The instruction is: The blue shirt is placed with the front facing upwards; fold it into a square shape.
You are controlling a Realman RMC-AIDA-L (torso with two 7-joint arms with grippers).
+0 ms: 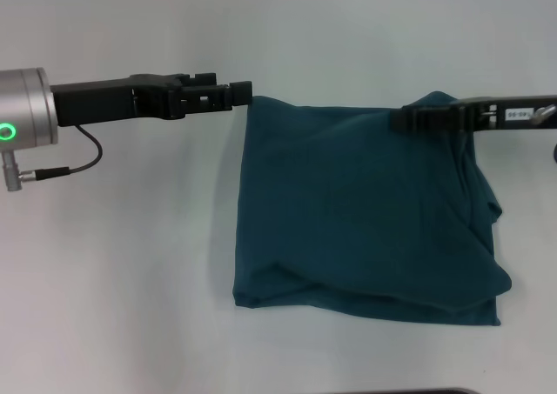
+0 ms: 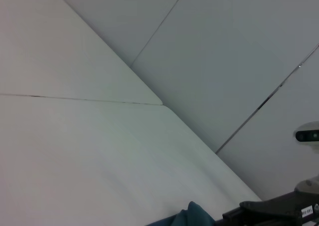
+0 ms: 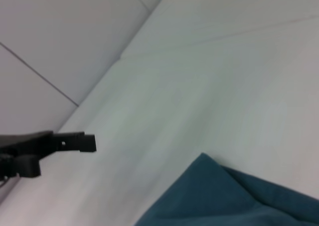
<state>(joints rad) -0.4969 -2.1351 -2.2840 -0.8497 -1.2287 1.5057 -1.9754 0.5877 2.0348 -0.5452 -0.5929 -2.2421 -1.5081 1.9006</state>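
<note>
- No lettering, collar or sleeves can be seen on the dark teal-blue cotton shirt (image 1: 365, 211); only plain cloth is shown, folded to a rough square.
- The shirt is laid at the centre and right of the head view on the plain white surface (image 1: 122, 272), with loose folds bunched along its lower and right edges.
- The black left hand (image 1: 240, 93) is reached in from the upper left, its tip touching the shirt's upper left corner; it is open, not clenched.
- The black right hand (image 1: 409, 118) is laid over the shirt's upper right edge; its grip cannot be told.
- In the wrist views only a corner of the shirt (image 3: 219, 196) is seen, the remainder being cut off.
</note>
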